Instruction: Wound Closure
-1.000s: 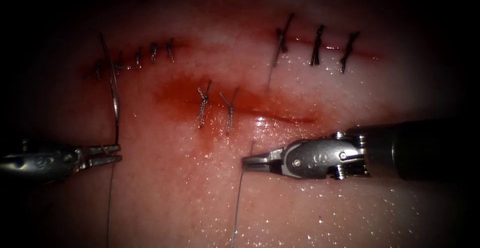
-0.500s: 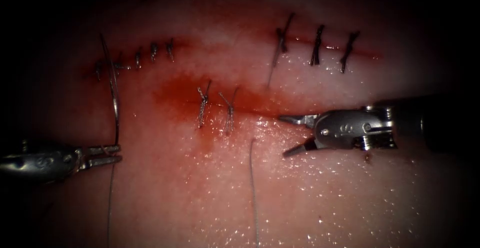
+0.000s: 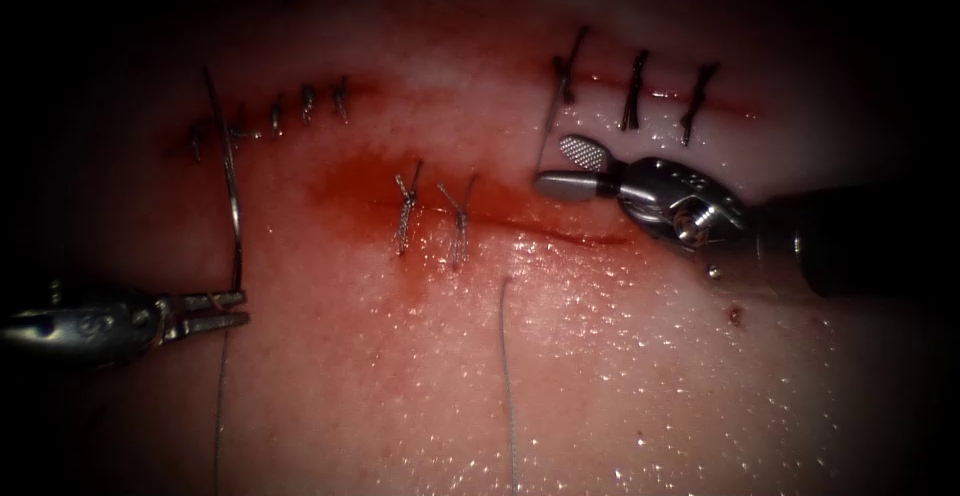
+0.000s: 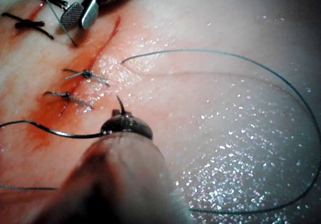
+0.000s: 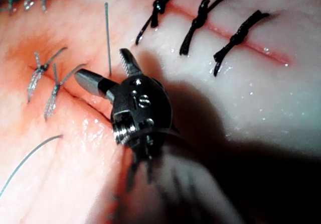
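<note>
My left tool (image 3: 240, 307) is shut on the curved needle (image 3: 232, 196) near its tip. The needle arcs up across the stitched upper-left cut (image 3: 270, 116). Thread (image 3: 218, 406) trails down past the jaws. My right tool (image 3: 553, 164) stands open, holding nothing, with the short tail (image 3: 547, 126) of the grey-blue suture (image 3: 567, 71) between its jaws. In the right wrist view the open jaws (image 5: 99, 63) straddle that tail (image 5: 107, 33). In the left wrist view the left tool (image 4: 123, 119) holds the needle (image 4: 50, 129).
The middle cut (image 3: 560, 231) carries two stitches (image 3: 405, 211) amid red fluid (image 3: 345, 191). The suture thread comes out of the tissue below it. The upper-right cut (image 3: 720, 106) has three dark stitches. A wide thread loop (image 4: 281, 78) lies on the tissue.
The right tool opened, let go of the suture thread near where it leaves the tissue, and moved up to its short tail above the middle cut. The left tool and needle stayed put.
</note>
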Tool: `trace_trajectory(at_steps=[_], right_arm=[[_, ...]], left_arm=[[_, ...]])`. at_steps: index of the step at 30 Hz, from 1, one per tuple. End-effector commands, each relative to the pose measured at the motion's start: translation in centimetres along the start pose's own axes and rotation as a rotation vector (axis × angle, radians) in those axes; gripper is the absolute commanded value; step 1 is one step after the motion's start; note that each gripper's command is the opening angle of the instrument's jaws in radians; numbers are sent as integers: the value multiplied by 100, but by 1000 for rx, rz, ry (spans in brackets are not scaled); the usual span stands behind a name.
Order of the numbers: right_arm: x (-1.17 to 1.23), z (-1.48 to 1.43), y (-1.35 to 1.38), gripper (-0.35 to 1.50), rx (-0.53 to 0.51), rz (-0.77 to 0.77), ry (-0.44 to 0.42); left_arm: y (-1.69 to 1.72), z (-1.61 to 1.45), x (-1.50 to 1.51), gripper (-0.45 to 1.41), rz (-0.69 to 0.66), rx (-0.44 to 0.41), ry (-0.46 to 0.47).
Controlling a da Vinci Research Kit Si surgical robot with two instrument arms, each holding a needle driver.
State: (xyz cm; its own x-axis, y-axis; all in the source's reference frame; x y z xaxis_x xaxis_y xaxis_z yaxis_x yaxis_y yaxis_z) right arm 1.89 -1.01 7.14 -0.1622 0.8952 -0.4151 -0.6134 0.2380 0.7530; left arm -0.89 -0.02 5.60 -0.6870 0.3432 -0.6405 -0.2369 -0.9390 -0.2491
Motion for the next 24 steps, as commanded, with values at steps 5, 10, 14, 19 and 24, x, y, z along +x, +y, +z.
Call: trace_trajectory(at_steps=[5,10,14,19,24], right_arm=[[4,20,6,58,-16,5,19],[5,30,-2,26,-12,-29,41],[12,31,-14,-35,62,-213,38],[27,25,-26,-35,100,-309,82],[29,23,-30,-35,110,-322,89]], left_arm=[[6,8,-3,-45,-1,-3,-1],[6,8,-3,-45,-1,-2,-1],[3,14,-8,-45,6,-3,-7],[-6,26,-21,-45,22,12,-40],[-14,27,-36,-45,47,26,-85]])
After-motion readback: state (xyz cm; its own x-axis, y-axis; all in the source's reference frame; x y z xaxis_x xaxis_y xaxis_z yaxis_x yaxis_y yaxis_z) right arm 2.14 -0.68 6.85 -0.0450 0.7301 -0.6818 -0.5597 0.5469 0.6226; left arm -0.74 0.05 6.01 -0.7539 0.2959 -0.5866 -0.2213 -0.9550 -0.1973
